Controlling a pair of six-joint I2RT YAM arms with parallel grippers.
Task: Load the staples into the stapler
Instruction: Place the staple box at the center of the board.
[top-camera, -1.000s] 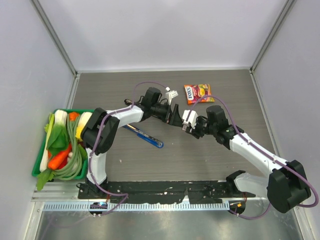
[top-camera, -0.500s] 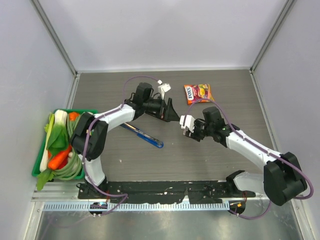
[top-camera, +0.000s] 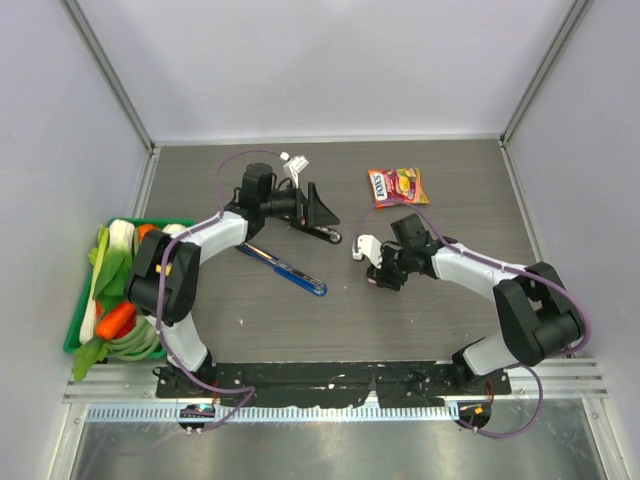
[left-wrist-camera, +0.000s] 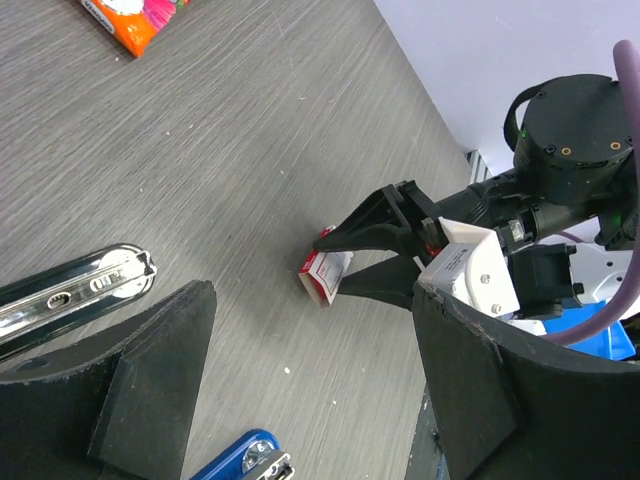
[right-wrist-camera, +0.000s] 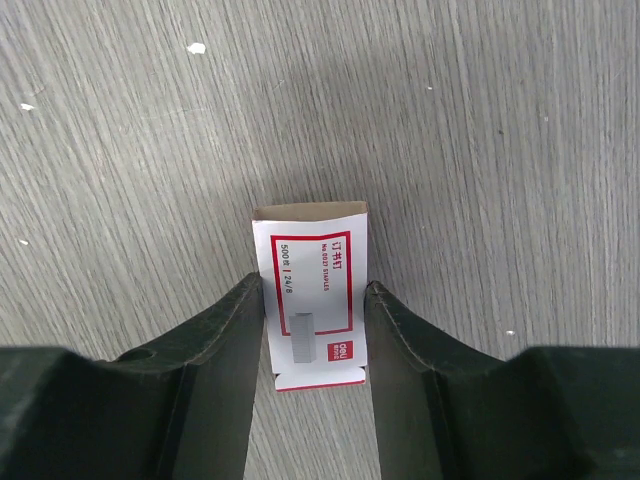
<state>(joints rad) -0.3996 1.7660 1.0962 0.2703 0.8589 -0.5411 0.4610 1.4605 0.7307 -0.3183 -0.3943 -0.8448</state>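
Grey wood-grain tabletop (top-camera: 420, 320). The right gripper (right-wrist-camera: 315, 300) clamps the white-and-red staples box (right-wrist-camera: 310, 240) near centre. The black stapler (top-camera: 328, 235) lies at its 10 o'clock, beside the wide-open, empty left gripper (top-camera: 322, 208).

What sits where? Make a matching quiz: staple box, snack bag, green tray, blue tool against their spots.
Things:
1. staple box
2. snack bag
3. green tray
4. blue tool

Places:
A. far side of the table
B. left table edge
C. between the right end effector fingers
D. near table centre

Pairs: 1-C, 2-A, 3-B, 4-D
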